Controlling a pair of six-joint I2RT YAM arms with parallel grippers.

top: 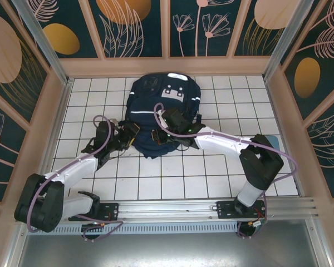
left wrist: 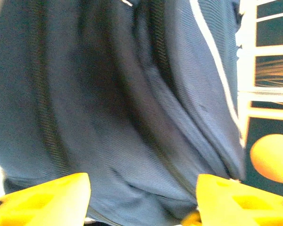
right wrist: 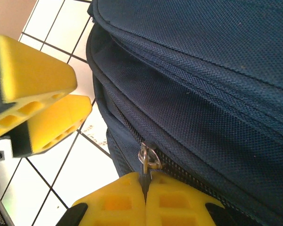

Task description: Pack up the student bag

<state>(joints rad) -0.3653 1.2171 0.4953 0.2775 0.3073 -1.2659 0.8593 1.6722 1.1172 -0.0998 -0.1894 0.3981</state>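
The left gripper sat against the near-left corner of the student bag, its arm reaching in from the left. In the left wrist view its 2 yellow fingers stood wide apart, with nothing between them, and the left gripper faced the student bag at very close range. A thin white stripe ran down the fabric toward the right edge of that view.

The bag lay flat on the white tiled table, toward the far middle, with its pale patches at the far end.

The right gripper pressed on the near edge of the bag, just right of the left one. In the right wrist view the right gripper was pinched tight on the metal zipper pull, at the lower zip line of the student bag. The left gripper's fingers showed just left of the bag's corner, above the tiles.
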